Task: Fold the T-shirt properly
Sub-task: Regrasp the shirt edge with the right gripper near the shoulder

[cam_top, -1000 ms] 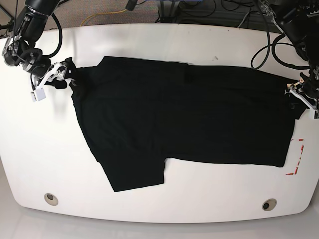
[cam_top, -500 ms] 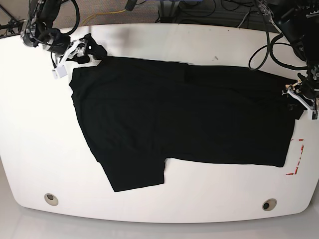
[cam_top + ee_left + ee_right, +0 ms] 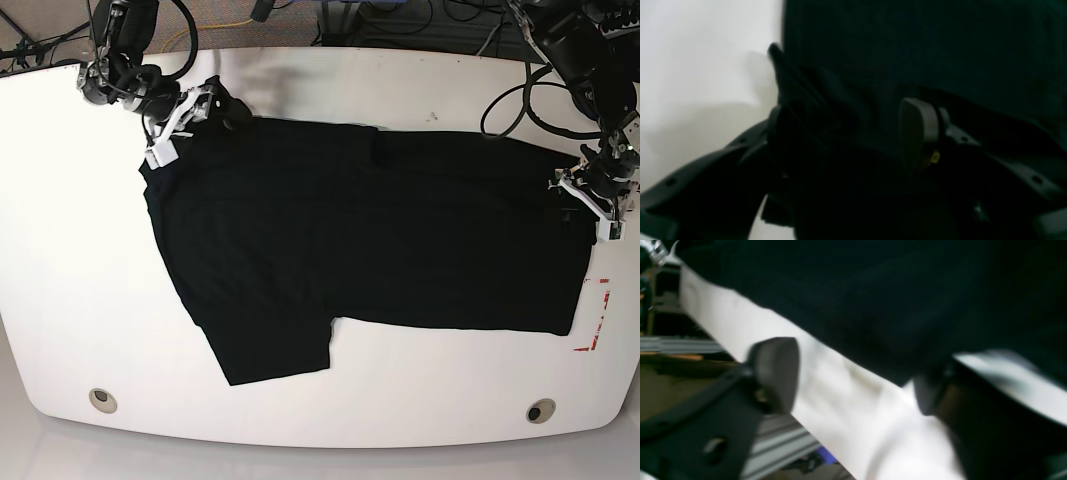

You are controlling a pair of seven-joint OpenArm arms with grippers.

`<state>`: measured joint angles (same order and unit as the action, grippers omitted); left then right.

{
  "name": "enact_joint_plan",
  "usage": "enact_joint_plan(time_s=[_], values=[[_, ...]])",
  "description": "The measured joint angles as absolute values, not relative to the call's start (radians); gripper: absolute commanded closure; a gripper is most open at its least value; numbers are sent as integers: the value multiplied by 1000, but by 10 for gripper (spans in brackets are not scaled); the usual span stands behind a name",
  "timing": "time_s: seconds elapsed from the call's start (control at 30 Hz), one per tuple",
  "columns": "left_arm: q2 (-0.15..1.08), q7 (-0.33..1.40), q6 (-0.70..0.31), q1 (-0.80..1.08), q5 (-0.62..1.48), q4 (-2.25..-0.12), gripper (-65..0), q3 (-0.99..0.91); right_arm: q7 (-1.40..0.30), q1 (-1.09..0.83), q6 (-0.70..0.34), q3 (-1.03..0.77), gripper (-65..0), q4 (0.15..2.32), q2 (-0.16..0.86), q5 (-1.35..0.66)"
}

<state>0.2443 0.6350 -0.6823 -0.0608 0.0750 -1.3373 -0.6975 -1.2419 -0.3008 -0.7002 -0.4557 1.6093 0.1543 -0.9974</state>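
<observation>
The black T-shirt [image 3: 380,230] lies spread flat across the white table [image 3: 70,280], one sleeve pointing to the front. My right gripper [image 3: 215,105] hovers at the shirt's back left corner. In the right wrist view this gripper [image 3: 853,373] is open, its pads wide apart over bare table beside the T-shirt's edge [image 3: 873,290]. My left gripper [image 3: 585,195] hovers at the shirt's right edge. In the left wrist view the left gripper [image 3: 845,100] has its fingers apart, and dark T-shirt cloth [image 3: 923,43] lies between and over them.
Two round grommets [image 3: 101,398] [image 3: 540,411] sit near the table's front edge. Red marks [image 3: 598,320] show by the right edge. Cables [image 3: 215,25] run behind the table's back edge, close to both arms.
My right gripper has travelled from the shirt's left corner up and to the right along the back edge. The left gripper has edged slightly inward at the right edge. The shirt lies the same.
</observation>
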Motion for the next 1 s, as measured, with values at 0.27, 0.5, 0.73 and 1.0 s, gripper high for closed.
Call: enact_joint_plan(time_s=[0.27,0.5,0.73,1.0], values=[[255,634,-682,-52,75,-1337,-396,-702,-1268,-298,-699,-446,-293,1609,139,-979],[256,634,-682,-47,75,-1337,-396,-702,-1283,-300,-693,-445,-48,1640,139,-968],[253,635,-682,-47,75,-1337,-396,-702,-1329,-303,-693,-445,0,1699,141,-1005],[253,635,-682,-46,74,-1337,-396,-702,-1332,-382,-693,-442,0,1818,202,-1184]])
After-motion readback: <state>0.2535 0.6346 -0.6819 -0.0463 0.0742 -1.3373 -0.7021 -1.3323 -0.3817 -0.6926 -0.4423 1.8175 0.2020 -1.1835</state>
